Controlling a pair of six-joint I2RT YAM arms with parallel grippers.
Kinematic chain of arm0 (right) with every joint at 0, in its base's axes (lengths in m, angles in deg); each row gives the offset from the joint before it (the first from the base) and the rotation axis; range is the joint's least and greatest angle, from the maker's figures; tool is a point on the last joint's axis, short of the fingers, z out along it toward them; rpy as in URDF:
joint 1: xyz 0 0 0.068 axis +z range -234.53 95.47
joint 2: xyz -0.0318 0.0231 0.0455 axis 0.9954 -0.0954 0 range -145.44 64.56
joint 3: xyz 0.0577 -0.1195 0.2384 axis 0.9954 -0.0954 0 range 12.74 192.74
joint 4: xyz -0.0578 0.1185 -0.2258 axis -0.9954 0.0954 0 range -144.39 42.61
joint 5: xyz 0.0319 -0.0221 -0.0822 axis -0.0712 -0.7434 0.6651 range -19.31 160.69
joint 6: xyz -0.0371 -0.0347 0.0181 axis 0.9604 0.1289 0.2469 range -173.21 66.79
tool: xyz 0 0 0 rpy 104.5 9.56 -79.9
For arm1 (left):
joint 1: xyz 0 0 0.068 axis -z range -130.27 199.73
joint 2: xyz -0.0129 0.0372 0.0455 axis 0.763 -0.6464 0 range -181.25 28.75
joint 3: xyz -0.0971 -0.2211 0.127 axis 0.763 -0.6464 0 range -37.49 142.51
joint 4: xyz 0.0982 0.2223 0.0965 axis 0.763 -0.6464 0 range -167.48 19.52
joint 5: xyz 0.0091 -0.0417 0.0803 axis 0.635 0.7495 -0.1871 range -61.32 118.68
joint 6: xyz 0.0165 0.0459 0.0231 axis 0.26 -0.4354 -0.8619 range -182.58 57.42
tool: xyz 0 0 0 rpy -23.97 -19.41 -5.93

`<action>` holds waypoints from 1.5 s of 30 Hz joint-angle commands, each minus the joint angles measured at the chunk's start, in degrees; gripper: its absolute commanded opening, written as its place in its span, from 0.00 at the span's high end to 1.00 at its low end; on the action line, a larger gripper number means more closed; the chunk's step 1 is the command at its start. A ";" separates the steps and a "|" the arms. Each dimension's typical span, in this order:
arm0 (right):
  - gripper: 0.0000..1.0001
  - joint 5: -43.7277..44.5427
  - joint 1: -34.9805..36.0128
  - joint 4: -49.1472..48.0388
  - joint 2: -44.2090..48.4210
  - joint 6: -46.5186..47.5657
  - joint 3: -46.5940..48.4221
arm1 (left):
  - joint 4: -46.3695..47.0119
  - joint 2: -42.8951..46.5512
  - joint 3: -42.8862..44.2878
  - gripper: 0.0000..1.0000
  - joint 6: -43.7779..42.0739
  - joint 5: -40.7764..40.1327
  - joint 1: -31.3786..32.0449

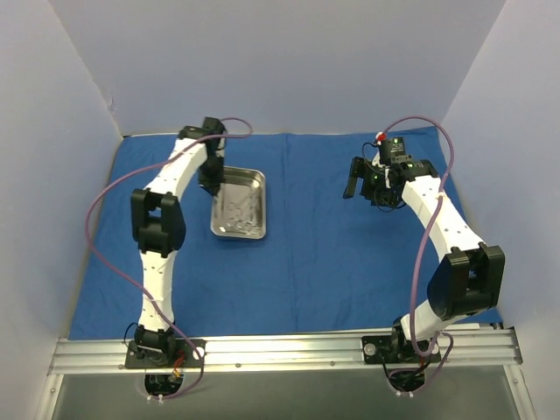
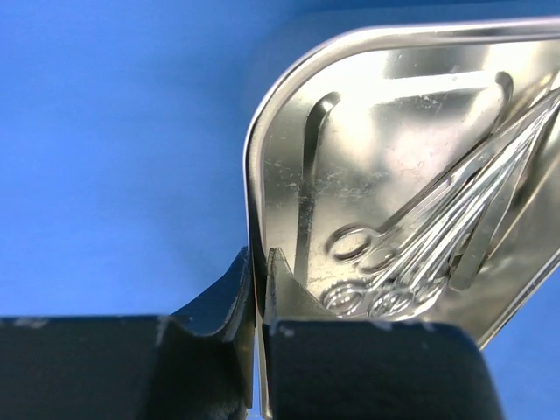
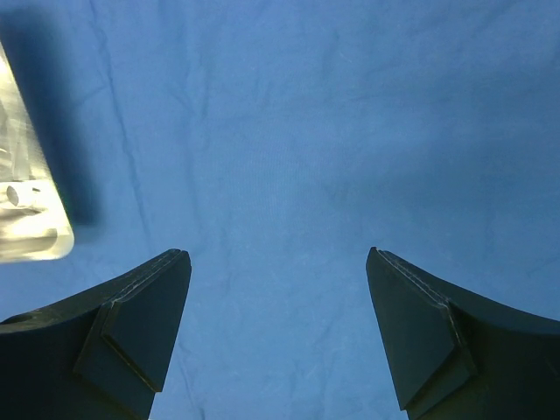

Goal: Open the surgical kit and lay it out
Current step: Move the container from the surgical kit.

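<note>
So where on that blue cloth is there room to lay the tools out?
Bare royal-blue cloth lies between the shiny rectangular steel tray and the open right gripper, and along the near metal rail. Crowded: the tray, holding ring-handled steel instruments, its rim pinched by the left gripper.

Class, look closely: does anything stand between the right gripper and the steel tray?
Nothing visible does. Only flat blue cloth lies between the open right gripper and the tray; the left gripper pinches the tray's opposite rim.
</note>
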 commanded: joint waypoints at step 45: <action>0.16 -3.70 5.15 -1.63 -9.40 0.70 3.67 | 13.75 7.45 -19.59 0.98 4.45 10.51 -33.21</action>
